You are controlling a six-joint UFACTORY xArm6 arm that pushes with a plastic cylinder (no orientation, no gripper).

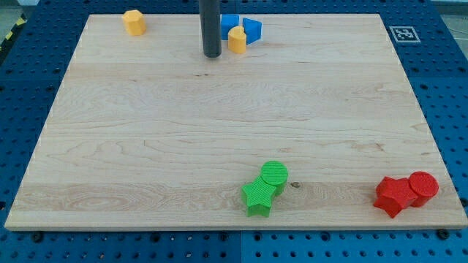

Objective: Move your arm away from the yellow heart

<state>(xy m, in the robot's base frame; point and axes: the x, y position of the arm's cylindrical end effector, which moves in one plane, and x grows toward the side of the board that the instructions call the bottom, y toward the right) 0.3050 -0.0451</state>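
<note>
**Tip parked beside the heart at the top edge**

My tip [212,55] is down on the table [146,131] near the top edge, a little left of centre. I have no jaws to spread or press together, just a straight dark rod, and it pinches nothing.

Just to the view's right of my tip sits the yellow heart [237,39]. There's a thin strip of bare wood between us, so near but not touching, as far as I can tell.

Behind the heart, hard against the top edge, two blue blocks: one [229,23] partly hidden by my rod and the heart, its shape unclear, and a blue wedge [252,28] to its right. Both look to be touching the heart or just beside it.

Over in the top-left corner, a yellow block [134,22] stands alone, well apart from my tip.

Down at the bottom edge, right of centre, a green cylinder [275,175] leans up against a green star [258,197], touching.

Bottom-right corner: a red star [395,195] and a red cylinder [423,185], pressed together too.

A tag marker [403,33] sits off the top-right corner on the blue pegboard [29,88].
</note>
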